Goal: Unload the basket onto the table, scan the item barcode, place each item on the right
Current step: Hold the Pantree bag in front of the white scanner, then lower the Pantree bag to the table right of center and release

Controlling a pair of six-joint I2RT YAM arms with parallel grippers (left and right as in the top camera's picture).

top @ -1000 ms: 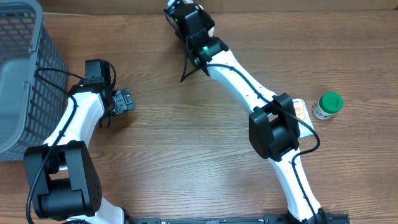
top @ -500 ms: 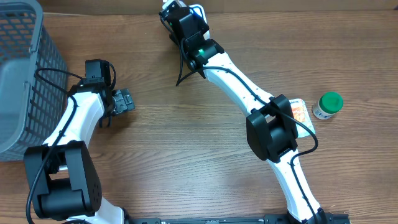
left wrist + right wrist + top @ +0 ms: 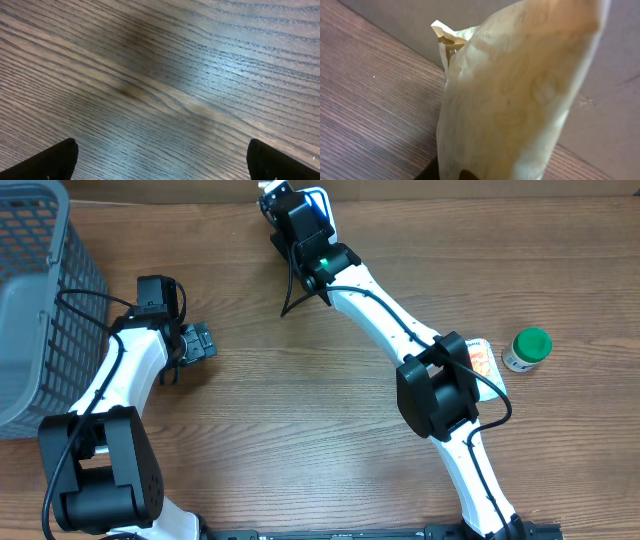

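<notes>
Open table (image 3: 260,420) is noted between the two arms, centre to near edge. The left side is closed off by the mesh basket (image 3: 35,310). The right arm (image 3: 390,320) is laid diagonally across. A green-capped bottle (image 3: 527,348) and small packet (image 3: 484,357) are set beside its elbow. At the far edge, the pouch (image 3: 520,100) is held by the right gripper (image 3: 283,202) close to the wall (image 3: 395,25).

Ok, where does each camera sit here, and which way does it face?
Overhead: above the table, looking straight down; both arms show.
Left wrist: behind the left gripper, facing down at bare wood; open fingertips show.
Right wrist: behind the right gripper, facing the pale pouch it grips; fingers barely show.
Shared: all three see the wooden table.
</notes>
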